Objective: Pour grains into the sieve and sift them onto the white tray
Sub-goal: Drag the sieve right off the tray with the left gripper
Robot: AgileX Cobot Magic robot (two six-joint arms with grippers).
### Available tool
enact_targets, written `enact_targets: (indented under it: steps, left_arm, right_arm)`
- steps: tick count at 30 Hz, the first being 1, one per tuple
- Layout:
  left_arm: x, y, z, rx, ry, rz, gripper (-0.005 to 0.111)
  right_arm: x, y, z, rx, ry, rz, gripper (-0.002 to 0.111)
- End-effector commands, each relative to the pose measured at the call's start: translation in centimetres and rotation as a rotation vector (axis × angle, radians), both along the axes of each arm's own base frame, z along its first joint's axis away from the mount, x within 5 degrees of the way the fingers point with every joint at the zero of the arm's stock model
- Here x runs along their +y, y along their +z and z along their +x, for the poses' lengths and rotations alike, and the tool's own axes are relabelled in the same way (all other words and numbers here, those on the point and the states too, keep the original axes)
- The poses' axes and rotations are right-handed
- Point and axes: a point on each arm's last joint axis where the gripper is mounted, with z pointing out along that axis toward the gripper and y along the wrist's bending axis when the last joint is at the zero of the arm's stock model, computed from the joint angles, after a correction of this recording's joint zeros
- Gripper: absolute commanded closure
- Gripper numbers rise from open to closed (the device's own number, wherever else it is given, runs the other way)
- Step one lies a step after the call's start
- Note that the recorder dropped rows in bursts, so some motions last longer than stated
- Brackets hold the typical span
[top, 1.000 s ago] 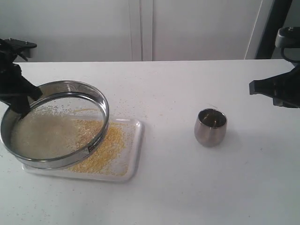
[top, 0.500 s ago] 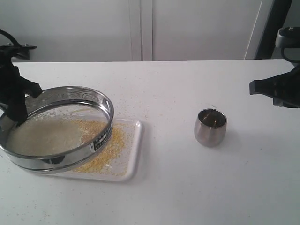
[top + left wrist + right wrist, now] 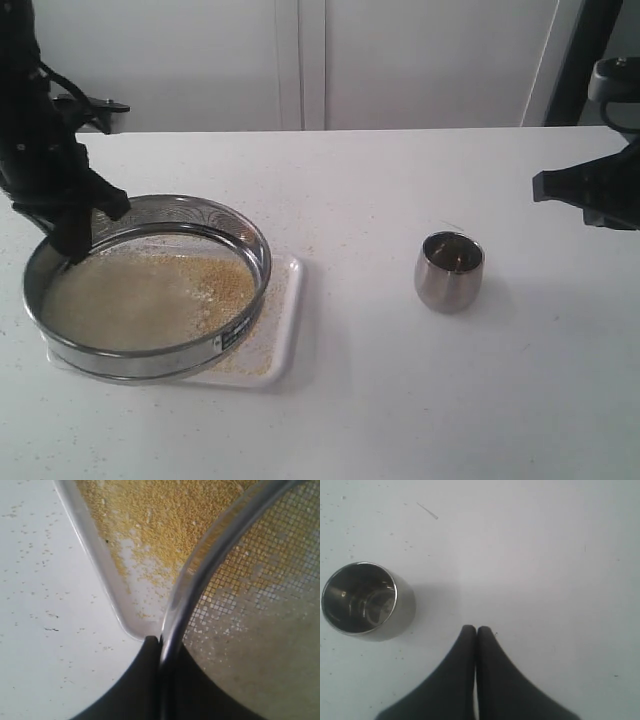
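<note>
The sieve [image 3: 140, 300], lower left in the exterior view, is over the white tray [image 3: 285, 305] because my left gripper [image 3: 72, 242] pinches its rim there so I can sift grains [image 3: 150, 515] down.

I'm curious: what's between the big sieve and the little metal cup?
In the exterior view: the white tray's rim sticking out, then almost bare table.

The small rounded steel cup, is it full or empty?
Empty, bar perhaps a speck: the small rounded steel cup stands upright, and the right wrist view shows its shiny bare bottom.
</note>
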Motion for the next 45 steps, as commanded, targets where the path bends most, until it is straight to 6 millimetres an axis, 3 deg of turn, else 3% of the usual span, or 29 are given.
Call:
enact_targets:
  steps: [1, 3, 6, 12, 24, 36, 45]
  left_arm:
    - [0.0, 0.1, -0.4, 0.1, 0.015, -0.051, 0.107]
    - [-1.7, 0.7, -1.3, 0.106, -0.071, -0.142, 0.107]
    - [-3.7, 1.1, -1.6, 0.018, -0.107, -0.133, 0.107]
    - [-7.3, 0.7, -2.9, 0.018, -0.216, -0.127, 0.107]
    - [-14.0, -1.9, -4.9, 0.003, -0.356, -0.146, 0.107]
    - [-18.7, -6.3, -5.0, 0.002, -0.35, -0.233, 0.107]
    - [-19.7, -8.9, -4.2, 0.006, -0.295, -0.263, 0.107]
  right_arm:
    - [-0.1, 0.2, 0.1, -0.015, -0.003, 0.001, 0.108]
    - [-0.1, 0.2, 0.1, -0.015, -0.003, 0.001, 0.108]
    - [-0.1, 0.2, 0.1, -0.016, -0.002, -0.001, 0.108]
    - [-0.1, 0.2, 0.1, -0.015, -0.016, 0.009, 0.108]
    - [-0.1, 0.2, 0.1, -0.015, -0.017, 0.01, 0.108]
    - [-0.1, 0.2, 0.1, -0.015, -0.017, 0.01, 0.108]
    - [-0.1, 0.2, 0.1, -0.015, -0.018, 0.012, 0.108]
